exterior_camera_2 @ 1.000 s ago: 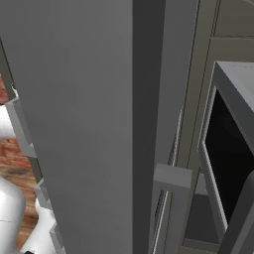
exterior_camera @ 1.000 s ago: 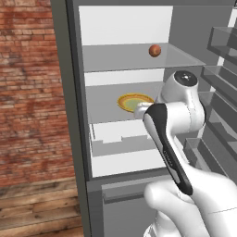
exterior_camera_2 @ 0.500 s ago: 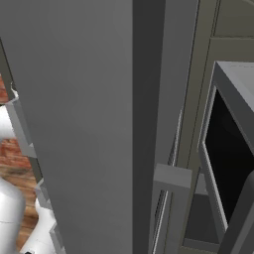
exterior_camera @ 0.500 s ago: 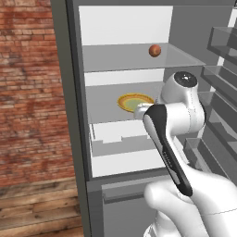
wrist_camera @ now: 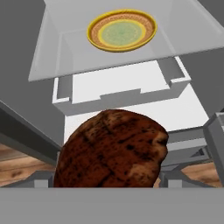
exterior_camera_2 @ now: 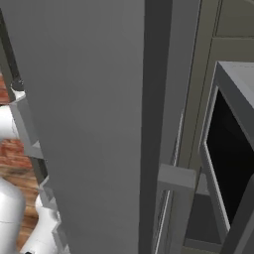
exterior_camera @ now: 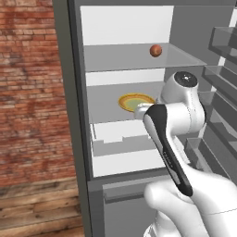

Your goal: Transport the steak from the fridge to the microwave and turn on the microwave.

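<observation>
1. Reddish-brown steak fills the low centre of the hand view, right at the gripper, whose fingertips show on either side of the meat.
2. Meat sits between the finger positions and looks pinched there; actual contact of the pads can't be seen, so grip state can't be told for sure.
3. Fridge stands open in the left base view: white interior, flat shelves, pale drawer below the mid shelf.
4. Yellow-rimmed plate w/ greenish centre rests on the mid shelf, at 12 o'clock from the steak in the hand view and well apart from it. Same plate in the left base view peeks out at approx. 10 o'clock of the arm's elbow.
5. Round orange-brown ball on the upper shelf, toward the right side, at approx. 12 o'clock above the plate.
6. White arm w/ dark strip rises from lower right in front of the shelves, wrist covering the hand and the steak in that view.
7. Right base view: grey fridge door close up; microwave w/ dark window at 3 o'clock.
8. Brick wall at 9 o'clock of the fridge, wood floor below.
</observation>
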